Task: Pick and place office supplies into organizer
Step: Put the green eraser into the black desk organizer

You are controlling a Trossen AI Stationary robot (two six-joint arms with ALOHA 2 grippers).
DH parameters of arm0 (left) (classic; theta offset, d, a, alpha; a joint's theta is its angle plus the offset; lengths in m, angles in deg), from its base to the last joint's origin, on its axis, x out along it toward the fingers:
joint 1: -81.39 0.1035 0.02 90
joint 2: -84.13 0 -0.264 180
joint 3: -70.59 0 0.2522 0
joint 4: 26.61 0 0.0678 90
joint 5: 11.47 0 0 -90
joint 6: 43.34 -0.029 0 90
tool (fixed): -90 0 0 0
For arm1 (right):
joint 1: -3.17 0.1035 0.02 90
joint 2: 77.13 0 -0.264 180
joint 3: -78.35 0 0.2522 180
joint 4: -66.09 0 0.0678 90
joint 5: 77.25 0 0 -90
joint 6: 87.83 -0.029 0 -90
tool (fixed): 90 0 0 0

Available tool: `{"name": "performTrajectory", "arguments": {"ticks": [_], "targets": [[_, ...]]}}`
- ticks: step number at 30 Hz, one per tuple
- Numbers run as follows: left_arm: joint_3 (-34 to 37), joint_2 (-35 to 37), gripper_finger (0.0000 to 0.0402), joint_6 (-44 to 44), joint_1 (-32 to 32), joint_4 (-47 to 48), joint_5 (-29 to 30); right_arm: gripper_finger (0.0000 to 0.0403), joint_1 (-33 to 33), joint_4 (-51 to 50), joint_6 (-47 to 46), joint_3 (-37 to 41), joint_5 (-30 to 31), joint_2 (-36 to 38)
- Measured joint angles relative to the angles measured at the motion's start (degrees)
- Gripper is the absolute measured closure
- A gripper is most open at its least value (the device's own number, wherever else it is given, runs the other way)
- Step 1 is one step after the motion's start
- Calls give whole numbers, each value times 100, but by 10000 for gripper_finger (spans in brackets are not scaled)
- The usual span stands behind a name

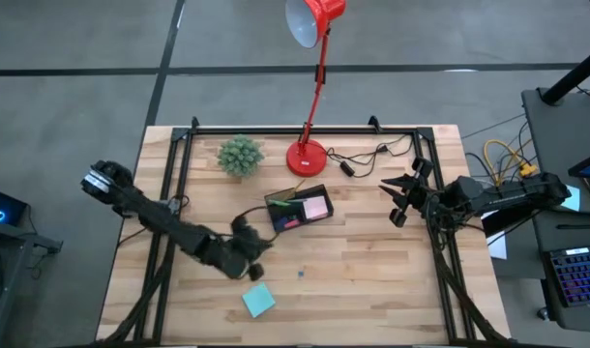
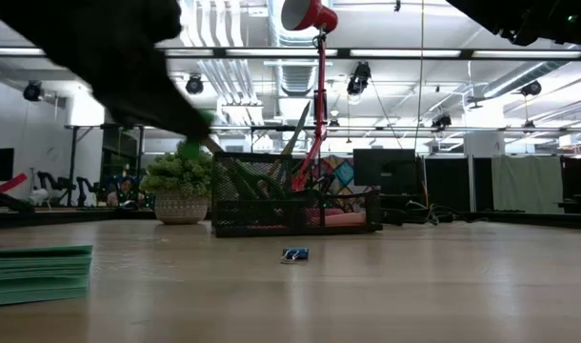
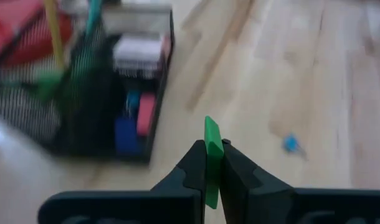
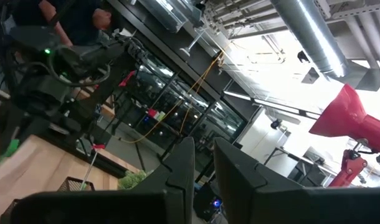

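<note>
My left gripper [image 1: 252, 257] [image 3: 213, 158] hangs above the table, near-left of the black organizer [image 1: 297, 208] [image 2: 295, 205] [image 3: 96, 106], shut on a small flat green item [image 3: 212, 146] [image 2: 199, 119]. The organizer holds a pink sticky pad [image 1: 316, 207], a yellow pencil [image 3: 52, 31] and other small supplies. A teal sticky pad [image 1: 258, 302] [image 2: 33, 276] lies flat near the table's near edge. A tiny blue item [image 1: 301, 275] [image 2: 294, 254] [image 3: 291, 144] lies on the wood. My right gripper [image 1: 399, 200] [image 4: 204, 162] waits open at the table's right side. My left gripper pinches the flat green item between its two fingers. The item stands edge-on between them, and its upper end [image 3: 210, 127] sticks out past the fingertips. It is lifted clear of the table.
A red desk lamp [image 1: 312, 87] stands with its base [image 1: 306, 157] behind the organizer, its black cable [image 1: 358, 159] trailing right. A green spiky plant [image 1: 240, 155] [image 2: 181, 186] sits at the far left. Bare wood lies right of the organizer.
</note>
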Motion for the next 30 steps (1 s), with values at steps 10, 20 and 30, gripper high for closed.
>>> {"name": "performTrajectory", "arguments": {"ticks": [10, 20, 30], "targets": [[-46, -819, 400, -1493, 990, -1006, 54, 351, -2, -1, -1, 0, 0, 0], [-76, -1090, 399, -1491, 1129, -1033, 239, 351, -2, -3, 1, 0, 0, 0], [-87, -1087, 323, -1486, 1146, -1060, 240, 351, -2, -4, 1, 0, 0, 0]]}}
